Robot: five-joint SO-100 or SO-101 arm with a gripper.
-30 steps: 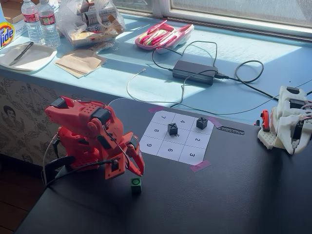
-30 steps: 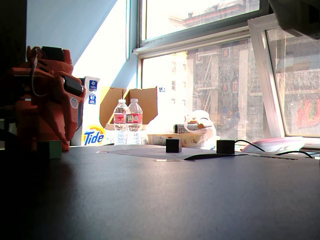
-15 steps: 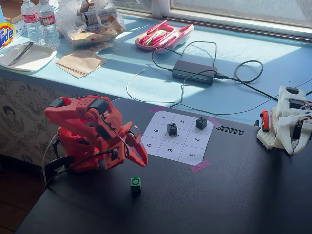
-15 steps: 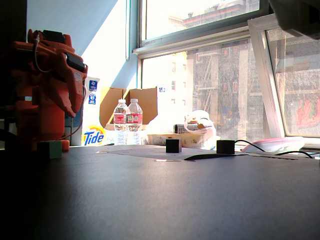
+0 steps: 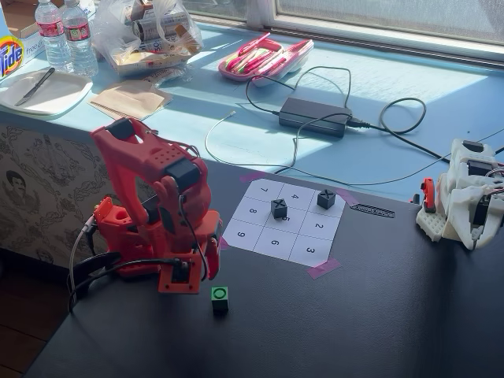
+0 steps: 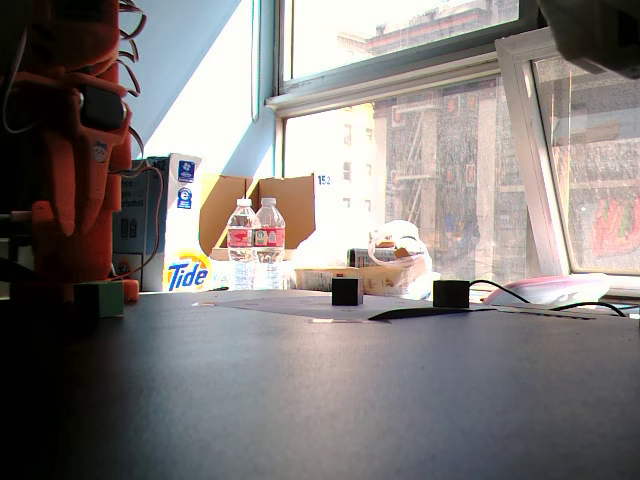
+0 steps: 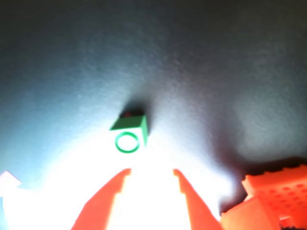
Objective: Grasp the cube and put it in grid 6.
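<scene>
Small green cube [image 5: 220, 296] with dark ring on top, upright on the black desk [image 5: 378, 315], well apart from grid 6 [image 5: 275, 243], a white empty cell in the numbered sheet.

One fixed view looks down obliquely, another skims the tabletop, wrist view downward.

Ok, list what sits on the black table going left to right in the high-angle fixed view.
Red arm → green cube → black cube near the sheet's middle → black cube at the sheet's far edge → white device.
</scene>
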